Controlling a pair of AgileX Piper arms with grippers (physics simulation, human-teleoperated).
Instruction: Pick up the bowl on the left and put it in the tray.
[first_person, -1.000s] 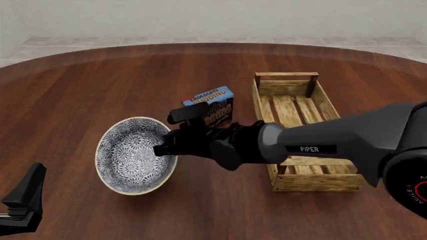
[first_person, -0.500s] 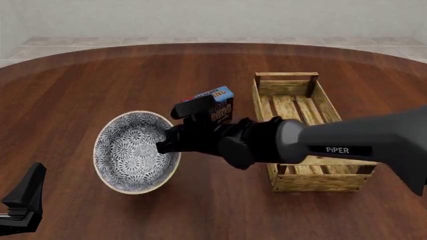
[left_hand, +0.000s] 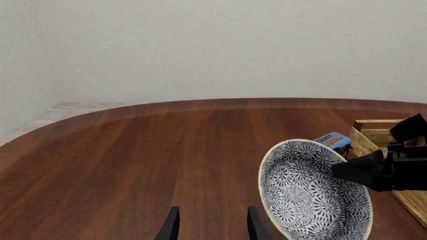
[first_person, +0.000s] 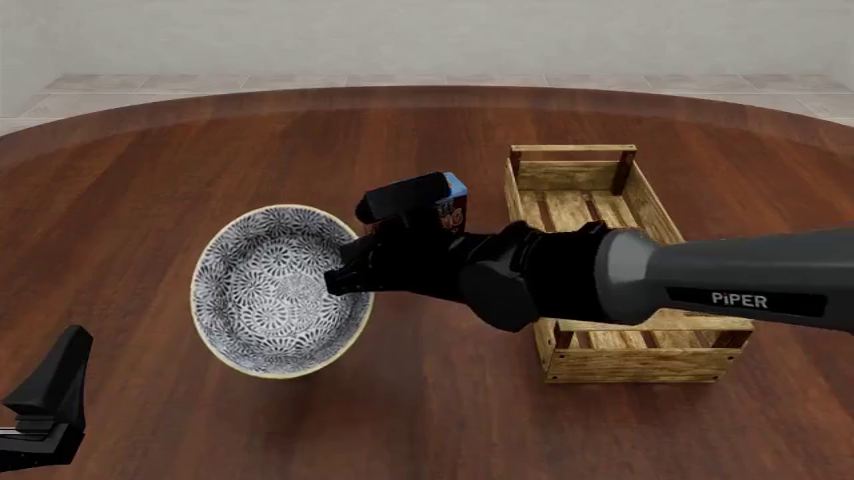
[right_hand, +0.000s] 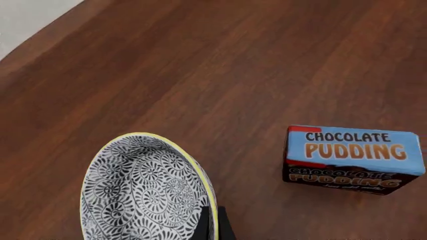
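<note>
Blue-patterned bowl (first_person: 278, 290) tilted, rim pinched in right gripper (first_person: 350, 281), left gripper (left_hand: 210, 225) parted, holding nothing

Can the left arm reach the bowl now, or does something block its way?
Probably not usefully: the right gripper is already shut on the bowl rim. Bare table lies between the open left gripper and the bowl.

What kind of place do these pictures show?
Probably a simulated tabletop test scene, not a real room: a bare round wooden table, plain wall and tiled floor, with only a bowl, a pudding box and a wooden tray laid out.
</note>
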